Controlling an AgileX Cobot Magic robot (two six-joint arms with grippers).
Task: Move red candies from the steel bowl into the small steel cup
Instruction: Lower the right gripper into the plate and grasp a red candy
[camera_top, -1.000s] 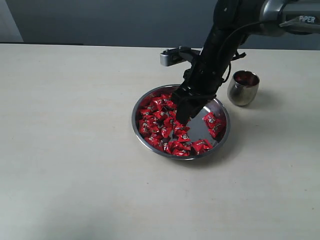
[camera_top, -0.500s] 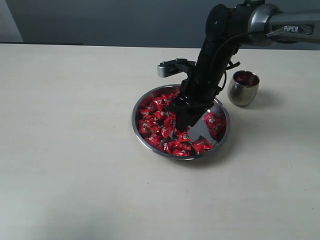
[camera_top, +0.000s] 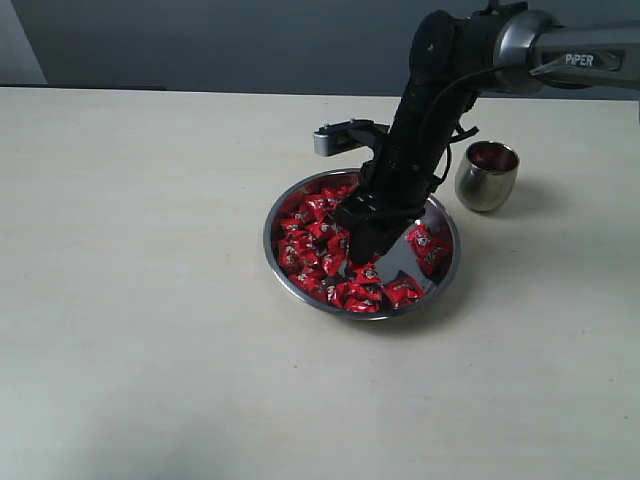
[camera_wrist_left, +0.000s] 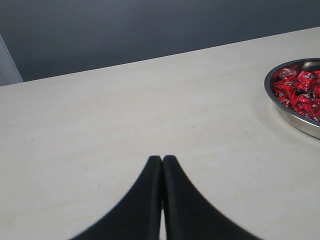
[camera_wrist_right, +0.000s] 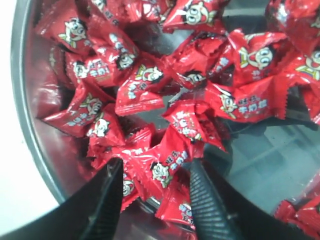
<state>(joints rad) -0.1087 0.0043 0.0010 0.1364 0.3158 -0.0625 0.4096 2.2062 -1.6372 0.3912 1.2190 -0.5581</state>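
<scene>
The steel bowl (camera_top: 447, 262) sits mid-table, holding many red candies (camera_top: 312, 240) heaped mostly on its left side. My right gripper (camera_top: 361, 252) reaches down into the bowl. In the right wrist view it (camera_wrist_right: 156, 172) is open, its ribbed fingers (camera_wrist_right: 202, 197) straddling a red candy (camera_wrist_right: 162, 167) on the pile without closing on it. The small steel cup (camera_top: 486, 176) stands to the right of the bowl, with something red inside. My left gripper (camera_wrist_left: 162, 161) is shut and empty, hovering over bare table, with the bowl's rim (camera_wrist_left: 292, 117) and candies (camera_wrist_left: 300, 90) at the edge of its view.
The tabletop is pale and plain, with a dark wall behind it. The right arm's camera bracket (camera_top: 340, 136) juts out over the bowl's far rim. The left arm does not show in the exterior view.
The right gripper has sunk a little lower and leftward into the candy pile over the last second. Bowl and cup have not moved.
</scene>
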